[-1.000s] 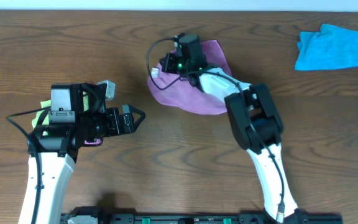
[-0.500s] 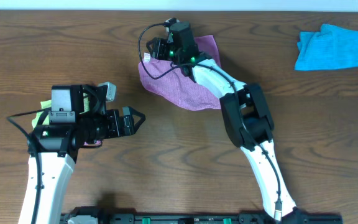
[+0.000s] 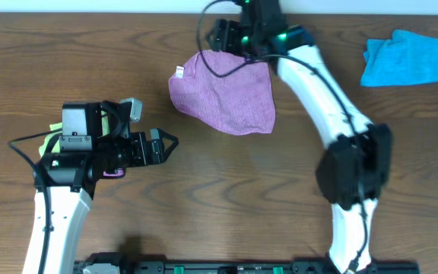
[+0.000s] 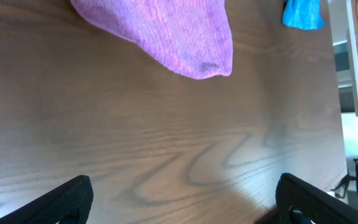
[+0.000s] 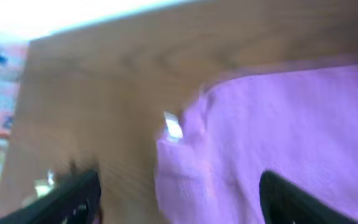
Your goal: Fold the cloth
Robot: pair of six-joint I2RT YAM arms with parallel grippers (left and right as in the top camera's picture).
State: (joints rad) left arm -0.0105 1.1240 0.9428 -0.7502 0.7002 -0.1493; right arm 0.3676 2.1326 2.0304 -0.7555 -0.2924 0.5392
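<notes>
Right pincer (image 3: pixel 230 38) first: its fingers stand wide apart with nothing clamped between them (the right wrist view is blurred, but both dark fingers sit at the bottom corners with a clear gap). It hangs at the far edge of the brown wood-grain tabletop (image 3: pixel 226 198), over the far rim of the purple-magenta square terry cloth (image 3: pixel 226 99). I cannot tell from overhead whether it touches the fabric.

That cloth lies on the tabletop at the far middle, spread mostly flat in a roughly four-sided shape with a corner toward the near right. Its small white tag (image 3: pixel 179 73) sticks out at the far left corner, and I see it on the wrist feed too (image 5: pixel 173 126), at the edge of the fabric (image 5: pixel 278 124).

My left pincer (image 3: pixel 166 144) is also spread wide, holding nothing, raised over bare wood at the left and well apart from the cloth. Its camera shows the cloth's near corner (image 4: pixel 166 31) ahead of the open fingers.

A bright blue crumpled terry cloth (image 3: pixel 405 59) lies at the far right, well apart from everything.
</notes>
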